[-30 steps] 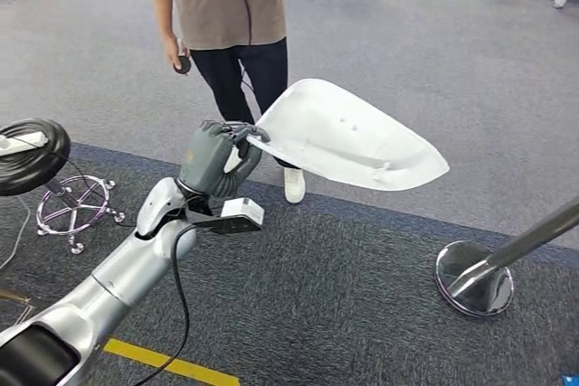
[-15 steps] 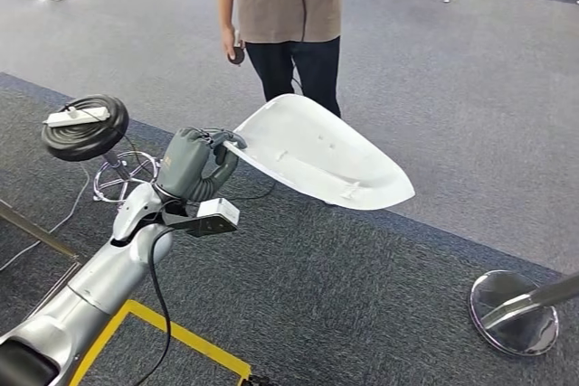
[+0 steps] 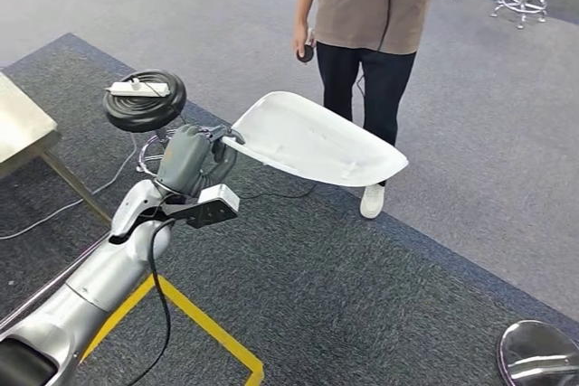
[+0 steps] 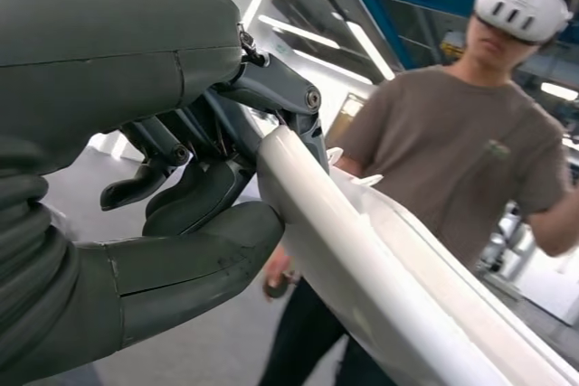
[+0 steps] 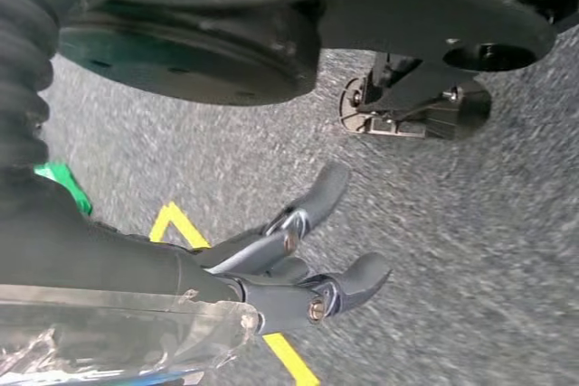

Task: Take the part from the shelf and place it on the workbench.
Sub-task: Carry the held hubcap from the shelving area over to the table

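So we've got the part (image 3: 314, 137) off the shelf already, that half looks done. It's a big white curved shell, hanging out in the air over the dark carpet, held at one end by our left hand (image 3: 187, 158), with the thumb under the rim and the darker fingers (image 4: 273, 88) hooked over the top edge in the left wrist view. What's left is the whole second half: getting it to the counter (image 3: 23, 124) and setting it down. A pale corner of what we'd guess is that counter pokes in at the far left of the head view, well apart from the part, so we'd call this mid-carry.

Our right hand (image 5: 300, 259) hangs low over the carpet near a yellow floor line (image 3: 204, 327), fingers loosely apart and holding nothing.

There's a person (image 3: 372, 6) standing just past the part with a small dark thing in one hand, and a black stool (image 3: 145, 101) beside our arm.

Labels or writing: nothing we can read anywhere; the shirt may carry a small mark but it's too blurry.
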Robot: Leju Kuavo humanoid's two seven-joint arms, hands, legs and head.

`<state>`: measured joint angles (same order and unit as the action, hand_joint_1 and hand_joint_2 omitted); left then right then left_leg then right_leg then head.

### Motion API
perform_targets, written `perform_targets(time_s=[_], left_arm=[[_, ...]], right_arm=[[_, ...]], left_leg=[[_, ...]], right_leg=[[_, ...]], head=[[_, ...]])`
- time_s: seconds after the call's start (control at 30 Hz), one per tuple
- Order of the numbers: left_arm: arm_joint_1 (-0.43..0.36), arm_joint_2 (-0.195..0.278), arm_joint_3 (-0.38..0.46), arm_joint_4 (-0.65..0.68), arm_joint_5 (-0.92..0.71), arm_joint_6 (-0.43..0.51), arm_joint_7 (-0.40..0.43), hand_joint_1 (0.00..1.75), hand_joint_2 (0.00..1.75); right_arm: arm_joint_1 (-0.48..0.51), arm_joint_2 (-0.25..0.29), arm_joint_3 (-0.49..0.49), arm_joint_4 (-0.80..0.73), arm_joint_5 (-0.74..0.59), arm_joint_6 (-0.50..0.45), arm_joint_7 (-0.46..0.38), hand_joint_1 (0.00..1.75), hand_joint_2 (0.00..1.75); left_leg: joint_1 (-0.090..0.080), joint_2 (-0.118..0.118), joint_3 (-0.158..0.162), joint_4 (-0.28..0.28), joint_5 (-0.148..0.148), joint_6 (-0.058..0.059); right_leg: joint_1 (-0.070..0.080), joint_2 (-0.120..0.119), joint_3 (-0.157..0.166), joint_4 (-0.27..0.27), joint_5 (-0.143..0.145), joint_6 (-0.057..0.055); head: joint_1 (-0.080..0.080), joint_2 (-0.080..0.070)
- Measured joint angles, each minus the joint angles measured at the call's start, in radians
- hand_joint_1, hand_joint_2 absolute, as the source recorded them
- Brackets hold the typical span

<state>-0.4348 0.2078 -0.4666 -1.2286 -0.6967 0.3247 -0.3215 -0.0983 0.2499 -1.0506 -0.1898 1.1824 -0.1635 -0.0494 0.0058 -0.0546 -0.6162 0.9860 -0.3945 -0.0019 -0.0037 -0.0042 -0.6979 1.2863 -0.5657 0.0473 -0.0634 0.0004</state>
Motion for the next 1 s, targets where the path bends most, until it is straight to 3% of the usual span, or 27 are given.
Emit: perform_targets(time_s=[0.03,0.1,0.17,0.23,0.27,0.33,0.4,0.47,0.5,0.53,0.6,0.67,0.73,0.77,0.83,0.9,0.97,1.0], left_arm=[[0.000,-0.001,0.001,0.000,-0.002,0.001,0.002,1.75,1.75],[-0.001,-0.002,0.001,0.000,-0.004,0.004,0.005,1.75,1.75],[-0.001,-0.004,0.002,0.001,-0.006,0.006,0.007,1.75,1.75],[0.000,-0.002,0.004,0.002,-0.007,0.006,0.008,1.75,1.75],[0.001,0.000,0.005,0.002,-0.007,0.006,0.008,1.75,1.75],[-0.002,0.002,0.006,0.002,-0.008,0.006,0.008,1.75,1.75],[-0.004,0.002,0.006,0.002,-0.011,0.005,0.008,1.75,1.75],[-0.002,0.001,0.005,0.003,-0.012,0.005,0.008,1.75,1.75],[-0.001,0.001,0.006,0.003,-0.012,0.005,0.008,1.75,1.75],[-0.001,0.001,0.006,0.003,-0.013,0.005,0.008,1.75,1.75],[-0.005,0.001,0.006,0.003,-0.013,0.004,0.008,1.75,1.75],[-0.012,-0.001,0.006,0.003,-0.015,0.002,0.008,1.75,1.75],[-0.015,-0.001,0.005,0.005,-0.023,-0.004,0.011,1.75,1.75],[-0.015,-0.001,0.005,0.005,-0.028,-0.008,0.014,1.75,1.75],[-0.018,-0.002,0.004,0.007,-0.035,-0.012,0.021,1.75,1.75],[-0.022,-0.007,0.003,0.011,-0.037,-0.017,0.026,1.75,1.75],[-0.022,-0.010,0.002,0.016,-0.038,-0.027,0.029,1.75,1.75],[-0.022,-0.010,0.001,0.019,-0.039,-0.031,0.032,1.75,1.75]], right_arm=[[-0.001,0.000,0.000,0.000,0.000,0.000,0.002,0.00,1.75],[0.002,0.000,0.000,0.000,0.001,-0.001,0.004,0.00,1.75],[0.004,0.000,0.000,0.000,0.002,-0.001,0.005,0.00,1.75],[0.002,0.000,-0.001,0.000,0.003,-0.002,0.006,0.00,1.75],[0.001,0.001,-0.001,0.000,0.003,-0.002,0.006,0.00,1.75],[0.002,0.002,-0.001,0.000,0.004,-0.003,0.006,0.00,1.75],[0.006,0.002,-0.001,0.000,0.004,-0.002,0.006,0.00,1.75],[0.008,0.002,-0.002,0.000,0.004,-0.003,0.006,0.00,1.75],[0.008,0.002,-0.002,0.000,0.004,-0.003,0.005,0.00,1.75],[0.008,0.002,-0.002,0.000,0.004,-0.003,0.005,0.00,1.75],[0.008,0.002,-0.002,0.000,0.005,-0.003,0.004,0.00,1.75],[0.007,0.002,-0.002,0.000,0.005,-0.003,0.003,0.00,1.75],[0.006,0.002,-0.002,0.000,0.005,-0.004,0.003,0.00,1.75],[0.005,0.002,-0.002,0.000,0.006,-0.004,0.003,0.00,1.75],[0.004,0.002,-0.002,0.000,0.006,-0.004,0.002,0.00,1.75],[0.005,0.002,-0.002,0.000,0.006,-0.004,0.001,0.00,1.75],[0.002,0.002,-0.002,0.000,0.005,-0.004,-0.002,0.00,1.75],[0.000,0.002,-0.002,0.000,0.005,-0.004,-0.003,0.00,1.75]], left_leg=[[0.001,-0.014,0.001,0.001,-0.001,-0.002],[0.003,-0.043,-0.001,0.006,-0.002,-0.011],[0.005,-0.066,-0.009,0.008,0.002,-0.024],[0.010,-0.083,-0.015,0.003,0.008,-0.038],[0.009,-0.074,-0.018,0.006,0.005,-0.043],[0.005,-0.025,-0.047,0.063,-0.032,-0.050],[0.002,0.024,-0.108,0.188,-0.093,-0.054],[0.003,0.037,-0.151,0.275,-0.115,-0.055],[0.002,0.040,-0.147,0.267,-0.098,-0.054],[0.001,0.047,-0.123,0.223,-0.068,-0.051],[-0.007,0.094,-0.049,0.093,-0.011,-0.042],[-0.017,0.133,-0.007,0.017,0.003,-0.030],[-0.018,0.118,-0.005,0.004,0.000,-0.019],[-0.016,0.106,-0.005,0.002,0.001,-0.014],[-0.008,0.082,-0.003,-0.002,0.004,-0.005],[-0.005,0.057,-0.002,-0.002,0.005,0.002],[-0.004,0.031,-0.002,-0.002,0.004,0.004],[-0.004,0.017,-0.001,-0.001,0.004,0.004]], right_leg=[[-0.002,0.008,0.021,-0.055,0.039,-0.001],[-0.011,0.054,0.077,-0.184,0.097,-0.002],[-0.015,0.089,0.103,-0.241,0.108,-0.006],[-0.013,0.077,0.105,-0.246,0.109,-0.017],[-0.013,0.067,0.107,-0.249,0.111,-0.025],[-0.014,0.043,0.110,-0.256,0.115,-0.039],[-0.009,0.017,0.111,-0.257,0.114,-0.046],[-0.006,-0.011,0.112,-0.257,0.112,-0.049],[-0.005,-0.024,0.113,-0.257,0.110,-0.049],[-0.004,-0.037,0.116,-0.257,0.109,-0.048],[0.000,-0.060,0.122,-0.256,0.103,-0.042],[0.008,-0.080,0.127,-0.255,0.096,-0.034],[0.012,-0.104,0.134,-0.259,0.091,-0.025],[0.011,-0.103,0.137,-0.257,0.086,-0.019],[0.007,-0.060,0.117,-0.206,0.054,-0.006],[0.003,-0.012,0.055,-0.080,-0.005,0.002],[0.002,-0.003,0.000,0.019,-0.033,0.004],[0.002,-0.001,-0.004,0.019,-0.019,0.003]], head=[[0.000,0.000],[0.001,0.000],[0.001,0.000],[0.001,0.000],[-0.001,0.000],[-0.009,0.000],[-0.016,0.000],[-0.016,0.000],[-0.016,0.000],[-0.016,0.000],[-0.017,0.000],[-0.016,0.000],[-0.014,0.000],[-0.013,0.000],[-0.009,0.000],[-0.004,0.000],[-0.002,0.000],[-0.002,0.000]])
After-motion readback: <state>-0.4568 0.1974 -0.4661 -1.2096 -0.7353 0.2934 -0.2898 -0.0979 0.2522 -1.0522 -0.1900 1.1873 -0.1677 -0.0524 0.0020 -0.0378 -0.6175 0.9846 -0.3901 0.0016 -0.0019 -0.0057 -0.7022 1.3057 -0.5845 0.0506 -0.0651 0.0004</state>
